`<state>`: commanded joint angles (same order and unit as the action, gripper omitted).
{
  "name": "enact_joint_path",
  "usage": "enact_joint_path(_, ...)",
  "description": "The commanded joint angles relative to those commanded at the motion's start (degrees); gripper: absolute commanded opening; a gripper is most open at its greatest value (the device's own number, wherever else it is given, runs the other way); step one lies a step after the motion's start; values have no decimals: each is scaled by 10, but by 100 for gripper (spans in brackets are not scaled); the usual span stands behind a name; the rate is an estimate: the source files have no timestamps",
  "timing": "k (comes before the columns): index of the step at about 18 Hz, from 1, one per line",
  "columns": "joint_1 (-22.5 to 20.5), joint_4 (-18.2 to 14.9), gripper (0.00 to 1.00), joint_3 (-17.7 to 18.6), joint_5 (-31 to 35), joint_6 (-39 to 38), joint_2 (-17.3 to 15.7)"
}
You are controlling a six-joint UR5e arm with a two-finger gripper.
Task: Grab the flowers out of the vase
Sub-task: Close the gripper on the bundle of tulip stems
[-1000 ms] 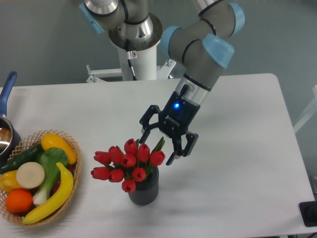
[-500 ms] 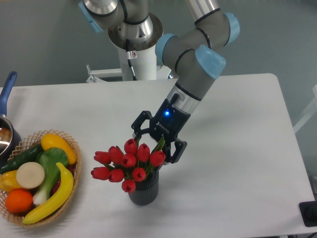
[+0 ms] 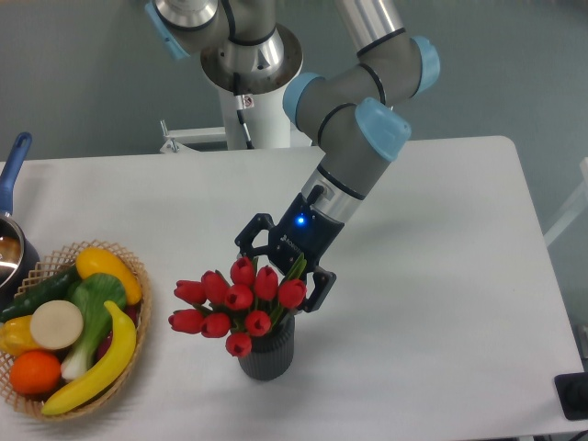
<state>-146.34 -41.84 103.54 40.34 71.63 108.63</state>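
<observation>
Moving open pincer (image 3: 280, 276) toward flowers (image 3: 234, 303)

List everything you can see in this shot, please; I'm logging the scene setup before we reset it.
flowers: one bunch of about ten buds, red with green leaves, standing in the vase, front centre of the table
vase: one, dark grey-black, ribbed, front centre
basket: one, tan wicker, front left, holding fruit and vegetables
banana: one, yellow, along the basket's right side
orange: one, orange, at the basket's front
pot: one, blue handle, left edge, partly cut off
table: one, white
dark object: one, black, bottom right corner, cut off
arm: one, grey with light blue joints
gripper: one, black, open, fingers either side of the bunch's back edge
</observation>
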Motion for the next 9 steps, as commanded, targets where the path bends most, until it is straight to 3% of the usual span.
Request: enact_joint_path(9,10,0,100,-13,-1,-1,14)
